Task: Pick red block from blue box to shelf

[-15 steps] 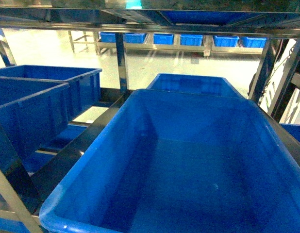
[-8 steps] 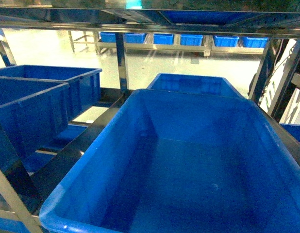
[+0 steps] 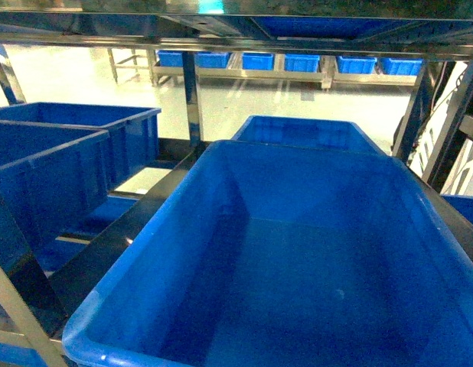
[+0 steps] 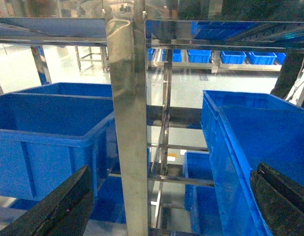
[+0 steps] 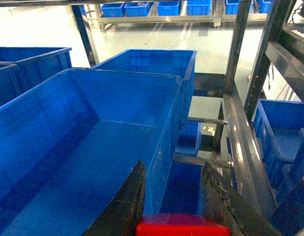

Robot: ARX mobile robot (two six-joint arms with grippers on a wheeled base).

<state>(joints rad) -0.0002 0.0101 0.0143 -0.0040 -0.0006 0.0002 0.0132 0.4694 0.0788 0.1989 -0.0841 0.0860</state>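
Note:
The red block sits between the two dark fingers of my right gripper, which is shut on it. The gripper hangs over the right rim of a large dark blue crate on the shelf. My left gripper is open and holds nothing; a shiny steel post of the shelf stands straight ahead of it, between its fingers. The head view shows the shelf and its crates, but neither gripper. Blue boxes are in view.
A big empty dark blue crate fills the shelf tier ahead, with a second behind it. Two more crates stand on the left. A steel rail crosses overhead. Further crates sit lower right.

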